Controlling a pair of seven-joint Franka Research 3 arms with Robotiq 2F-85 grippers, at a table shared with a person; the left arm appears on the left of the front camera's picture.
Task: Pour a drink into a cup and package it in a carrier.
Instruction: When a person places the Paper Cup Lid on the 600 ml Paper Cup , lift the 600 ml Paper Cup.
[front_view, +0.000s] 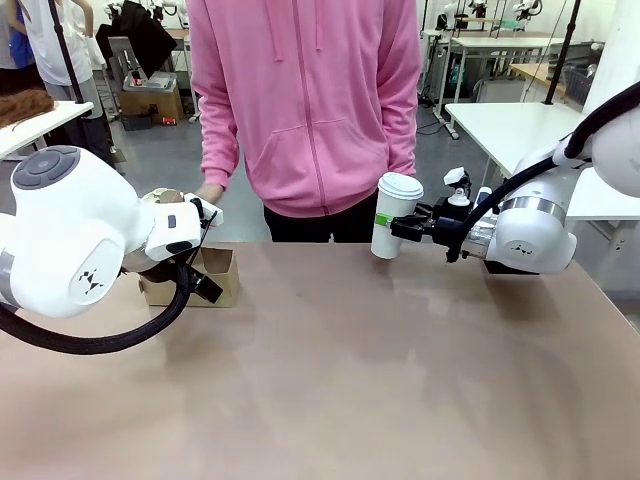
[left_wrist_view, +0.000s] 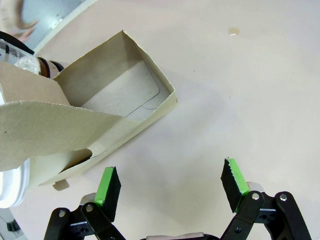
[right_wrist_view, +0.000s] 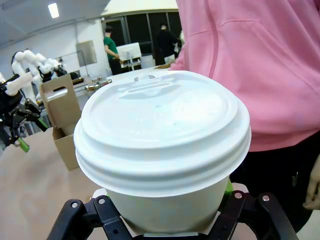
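Desk (front_view: 350, 380) far edge: right tool (front_view: 401, 228) clenched on the lidded cup (front_view: 395, 200); left tool (left_wrist_view: 170, 182) released beside the carrier (left_wrist_view: 112, 92).

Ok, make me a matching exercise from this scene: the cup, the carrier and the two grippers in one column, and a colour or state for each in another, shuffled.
Column one:
1. cup
2. carrier
3. left gripper
4. right gripper

Column two:
A. jaws open, holding nothing
B. brown cardboard
C. white, with a lid on
D. shut on the cup

Pairs: 1-C, 2-B, 3-A, 4-D.
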